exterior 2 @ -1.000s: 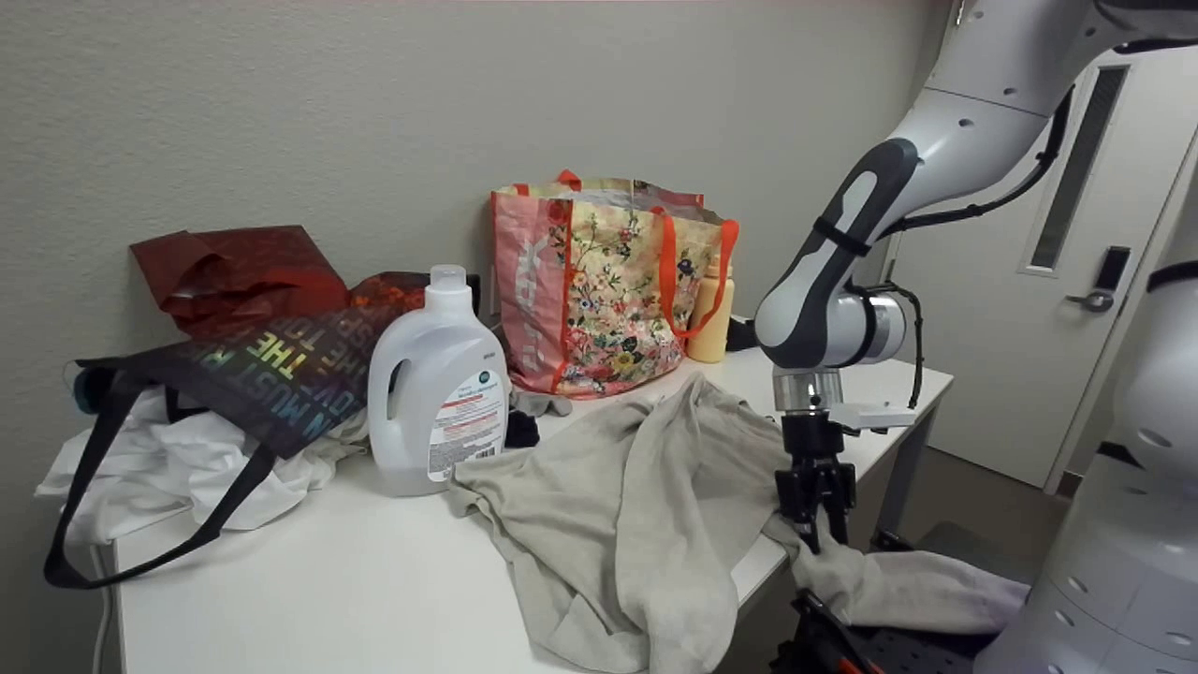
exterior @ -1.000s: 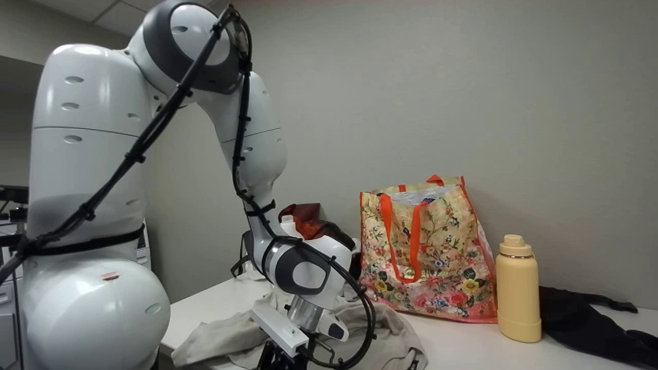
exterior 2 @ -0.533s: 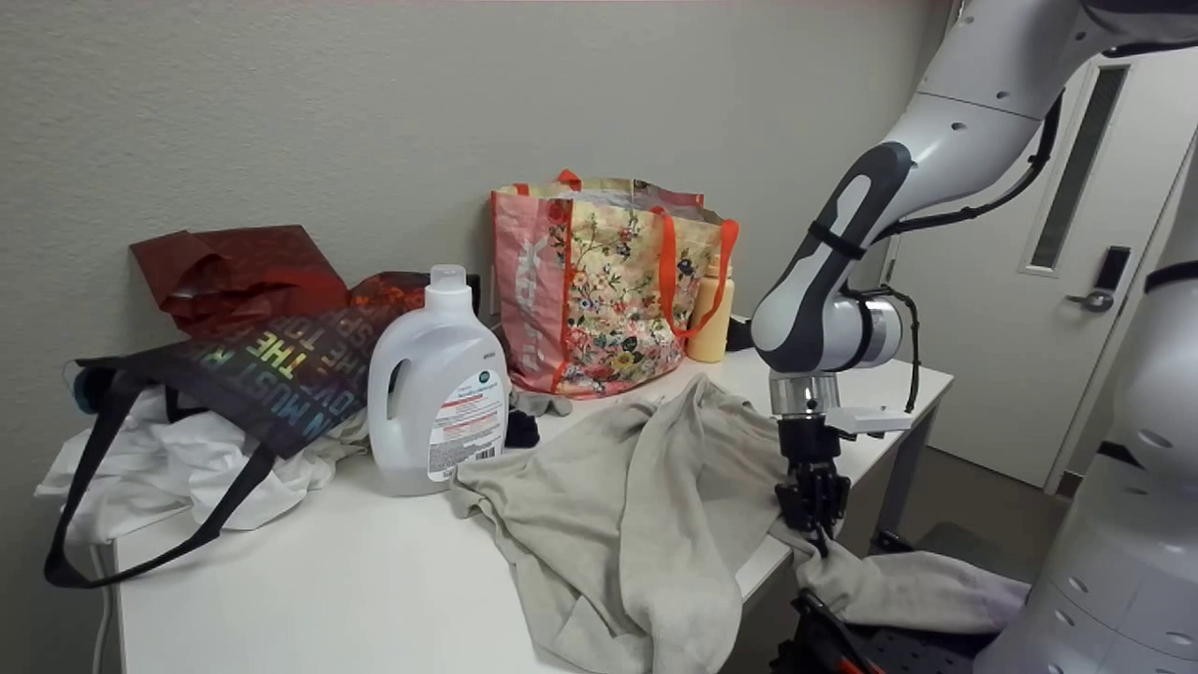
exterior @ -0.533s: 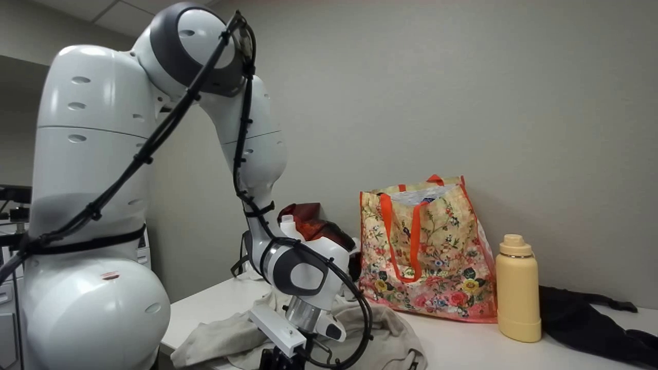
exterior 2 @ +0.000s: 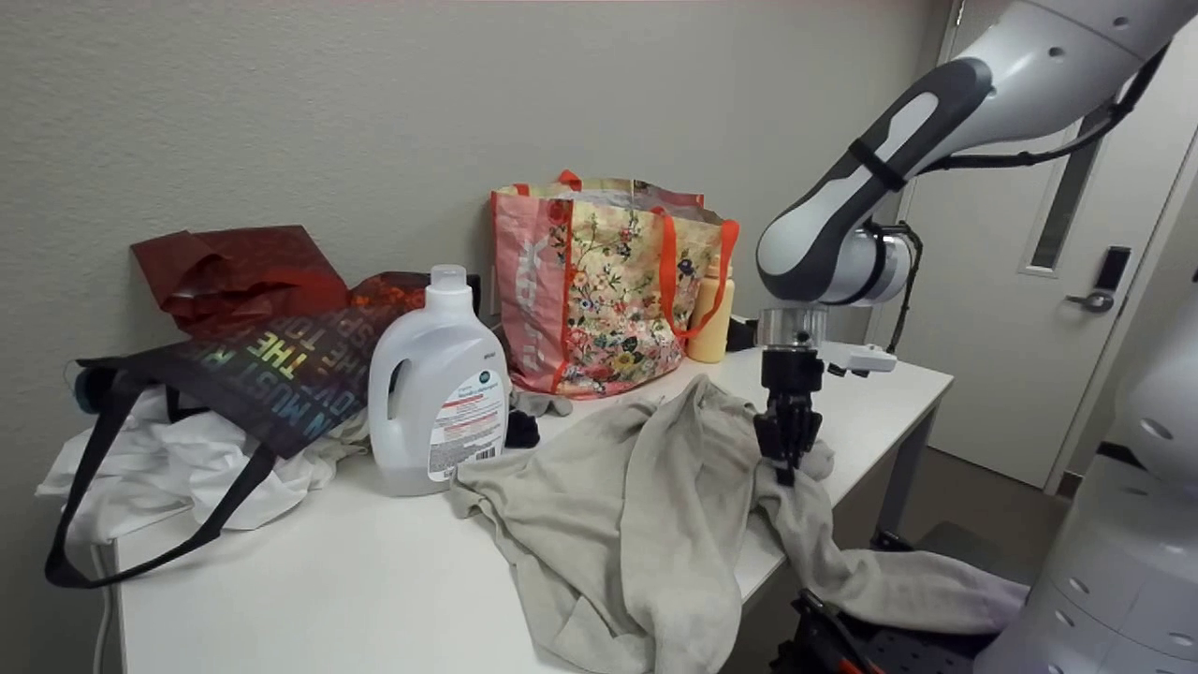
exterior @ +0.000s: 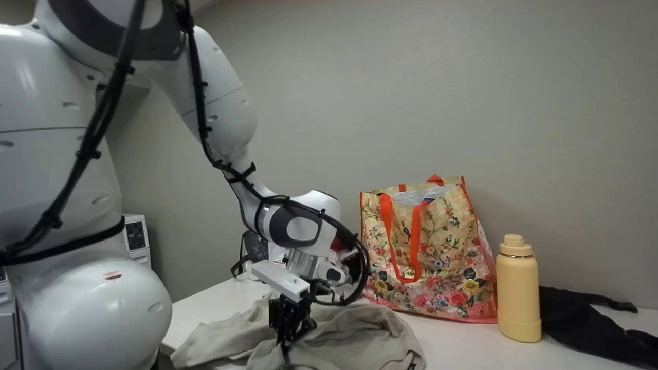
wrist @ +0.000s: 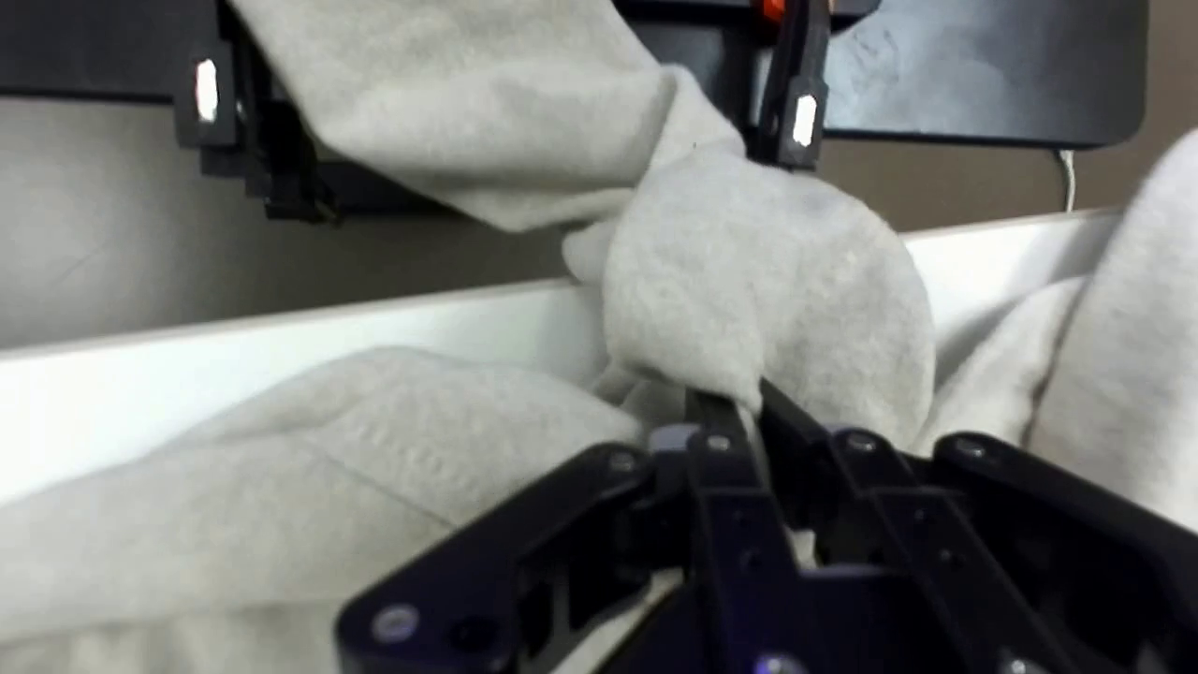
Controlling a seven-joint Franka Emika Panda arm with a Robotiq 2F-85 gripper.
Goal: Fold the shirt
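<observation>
Wrist view: our pincer [wrist: 746,404] grips a bunch of the shirt [wrist: 758,262], which lies on the counter [wrist: 140,388] and spills over its robot-side edge; presumably we want that overhang folded inward.

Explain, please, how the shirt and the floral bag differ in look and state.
The shirt is plain grey-beige; the floral bag has a colourful print. The shirt lies rumpled, partly hanging off the table; the floral bag stands with its top open. The gripper pinches the shirt but not the floral bag. Both rest on the table.
</observation>
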